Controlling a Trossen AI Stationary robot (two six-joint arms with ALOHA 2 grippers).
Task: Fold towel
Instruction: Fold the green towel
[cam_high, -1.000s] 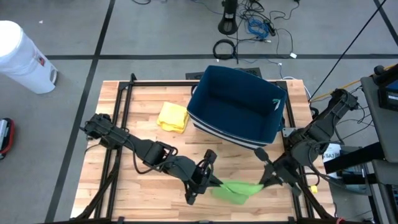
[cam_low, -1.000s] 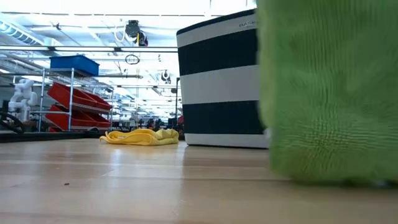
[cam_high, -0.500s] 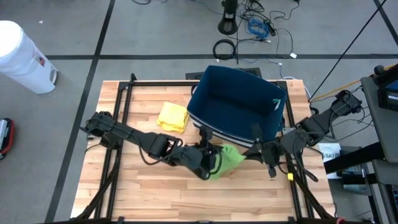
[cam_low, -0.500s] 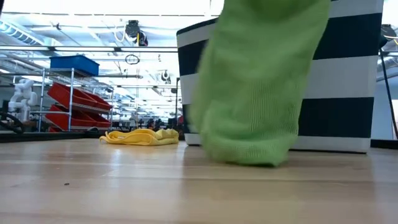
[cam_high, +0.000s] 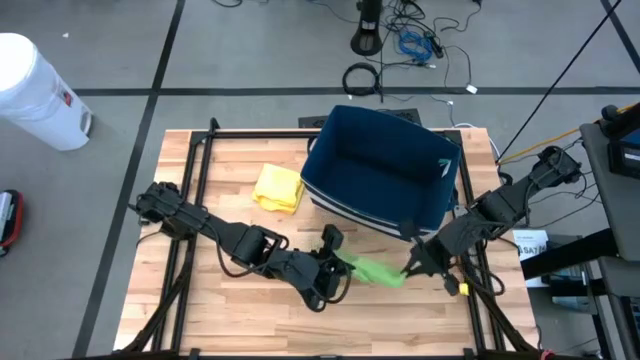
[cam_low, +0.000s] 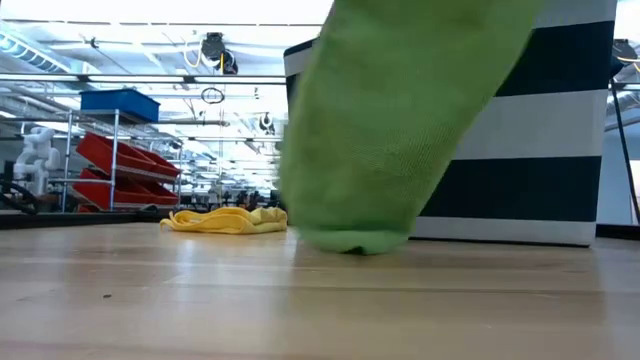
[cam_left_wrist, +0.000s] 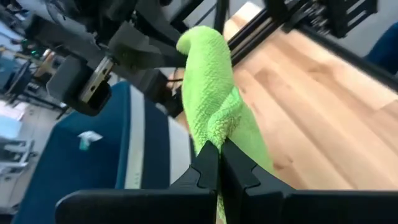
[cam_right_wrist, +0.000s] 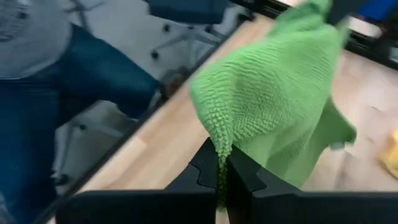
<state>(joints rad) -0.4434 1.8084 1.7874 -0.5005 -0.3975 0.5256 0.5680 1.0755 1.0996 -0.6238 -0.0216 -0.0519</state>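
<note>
Hanging stretched between the two claws: a bright green textured microfibre towel (cam_high: 376, 271), just in front of the big dark-blue fabric bin with white stripes (cam_high: 383, 170), on the open side of that bin away from the room. Sagging in the middle, with its lowest fold looking to brush the pale wooden plank tabletop (cam_high: 230, 300) in the low view, and hiding a good part of the bin's striped wall there. Bunching into a narrow band seen from above.

Pinching one end of the green towel: the left gripper (cam_high: 335, 262), fingers (cam_left_wrist: 205, 169) pressed fully together on the cloth, sitting before the bin's front wall, toward its left half. Pinching the other end: the right gripper (cam_high: 410, 270), fingers (cam_right_wrist: 239, 174) likewise clamped tight with the cloth edge caught between them, sitting before the bin's right front corner. Reaching in high over the table toward the bin from either side: both dark arms.

Lying crumpled to the left of the bin, close beside its left wall and well apart from the green towel: a yellow cloth (cam_high: 278, 187). Standing on the grey floor far to the left of the bin, off the table: a white cylindrical container (cam_high: 37, 92). Showing beyond the table edge in the right wrist view: a person's blue trouser leg (cam_right_wrist: 68, 87).
</note>
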